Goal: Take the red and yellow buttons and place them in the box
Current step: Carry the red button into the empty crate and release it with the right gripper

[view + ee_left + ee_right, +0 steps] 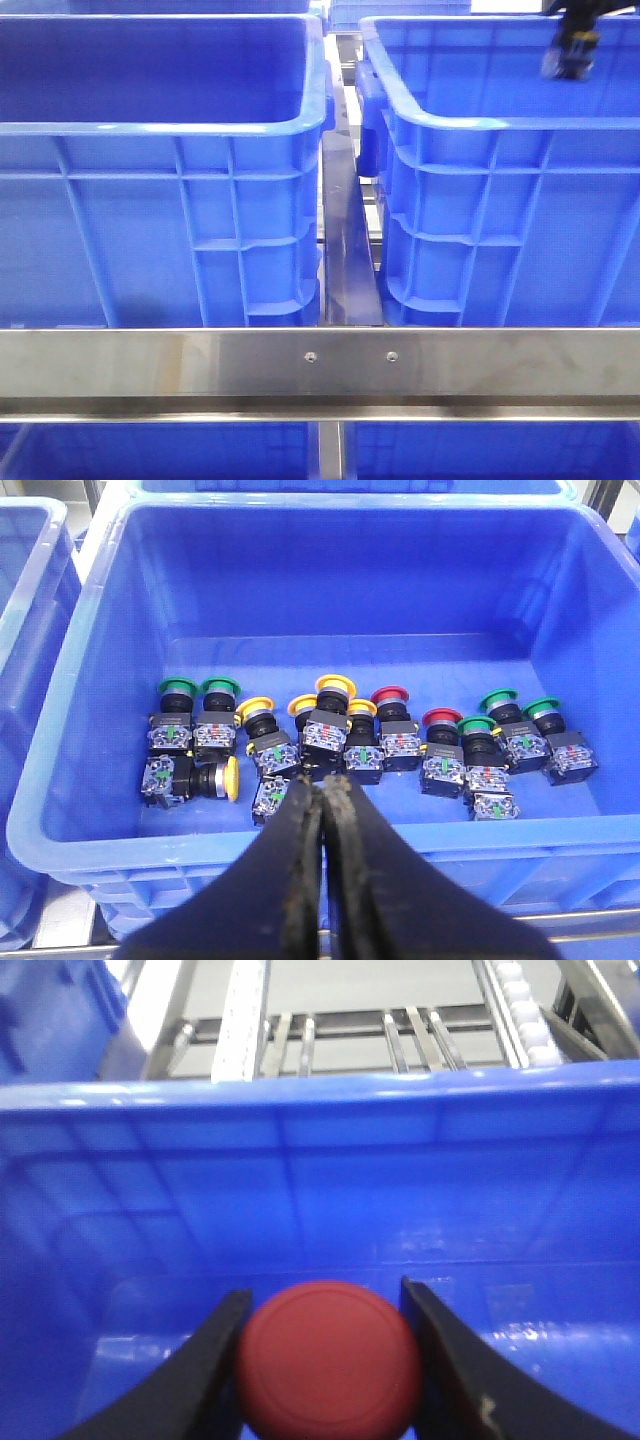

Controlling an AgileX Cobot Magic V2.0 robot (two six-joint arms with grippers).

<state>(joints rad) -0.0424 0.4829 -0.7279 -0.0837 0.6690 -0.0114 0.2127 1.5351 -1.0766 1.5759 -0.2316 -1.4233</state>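
In the left wrist view a blue crate holds several push buttons with black and clear bases. Two have red caps, several have yellow caps, and one yellow button lies on its side. My left gripper is shut and empty, above the crate's near wall. My right gripper is shut on a red button, its domed cap facing the camera, inside a blue crate. In the front view the right gripper hangs over the right crate.
Green-capped buttons lie at both ends of the row. The front view shows a second blue crate on the left, a metal divider between the crates and a steel rail across the front. Roller tracks lie beyond the right crate.
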